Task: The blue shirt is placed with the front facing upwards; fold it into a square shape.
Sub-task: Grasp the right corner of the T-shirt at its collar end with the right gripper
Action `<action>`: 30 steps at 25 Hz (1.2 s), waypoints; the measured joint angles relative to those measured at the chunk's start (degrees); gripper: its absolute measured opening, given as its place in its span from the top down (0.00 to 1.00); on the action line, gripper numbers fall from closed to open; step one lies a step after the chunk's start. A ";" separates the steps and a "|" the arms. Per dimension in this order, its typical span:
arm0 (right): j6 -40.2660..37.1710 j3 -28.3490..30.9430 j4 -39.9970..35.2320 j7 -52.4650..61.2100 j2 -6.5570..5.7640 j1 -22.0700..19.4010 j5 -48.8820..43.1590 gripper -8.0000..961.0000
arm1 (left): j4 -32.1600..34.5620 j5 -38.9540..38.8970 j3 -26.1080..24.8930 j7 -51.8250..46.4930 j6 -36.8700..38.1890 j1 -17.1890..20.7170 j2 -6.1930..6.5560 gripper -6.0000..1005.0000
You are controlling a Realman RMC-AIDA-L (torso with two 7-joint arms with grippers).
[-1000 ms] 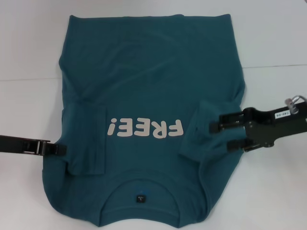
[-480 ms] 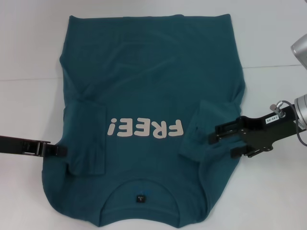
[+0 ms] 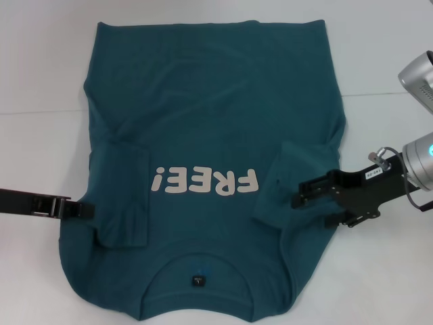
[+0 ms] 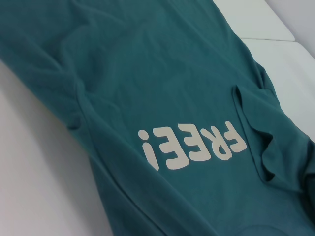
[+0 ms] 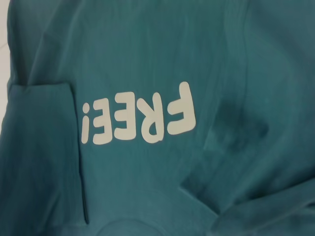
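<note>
The blue shirt (image 3: 216,115) lies flat on the white table, front up, its collar and small dark tag (image 3: 197,279) on the near side. White "FREE!" lettering (image 3: 205,181) crosses the chest and also shows in both wrist views, on the shirt (image 4: 147,73) and the shirt (image 5: 147,49). Both short sleeves are folded inward: the left sleeve (image 3: 125,196) and the right sleeve (image 3: 285,181). My right gripper (image 3: 311,210) is open over the shirt's right edge, beside the folded right sleeve. At the shirt's left edge, level with the lettering, sits my left gripper (image 3: 82,211).
The white table (image 3: 40,68) shows bare on both sides of the shirt and beyond its hem. A faint seam line (image 3: 385,93) crosses the table at the far side. Silver joints of the right arm (image 3: 419,78) stand at the right edge.
My right gripper has moved left and slightly nearer, closer to the folded right sleeve, and the arm's silver joints have come into view. The left gripper and the shirt have not moved.
</note>
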 joint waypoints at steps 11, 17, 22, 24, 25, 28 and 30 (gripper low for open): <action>2.36 0.21 1.13 2.46 2.28 4.13 -4.86 0.07 | -0.10 0.03 1.56 1.31 0.52 -0.14 0.28 0.96; 2.60 2.74 1.58 2.54 2.52 6.55 -9.00 0.08 | -0.14 0.03 2.58 1.83 0.47 -0.17 0.25 0.96; 2.68 3.60 2.26 2.58 2.77 7.76 -11.49 0.08 | -0.14 -0.03 2.62 2.17 0.59 0.18 0.25 0.96; 2.69 4.28 2.80 2.61 2.96 8.51 -12.81 0.08 | -0.13 -0.12 2.61 2.53 0.55 0.33 0.31 0.96; 2.69 4.60 3.19 2.61 3.03 8.93 -13.34 0.08 | -0.13 -0.10 2.61 2.72 0.53 0.34 0.34 0.96; 2.93 5.04 3.85 2.62 3.23 9.76 -14.78 0.08 | -0.13 -0.02 2.59 3.17 0.49 0.40 0.36 0.96; 3.23 5.30 4.36 2.63 3.27 10.05 -15.08 0.08 | -0.13 -0.03 2.57 3.36 0.51 0.45 0.37 0.96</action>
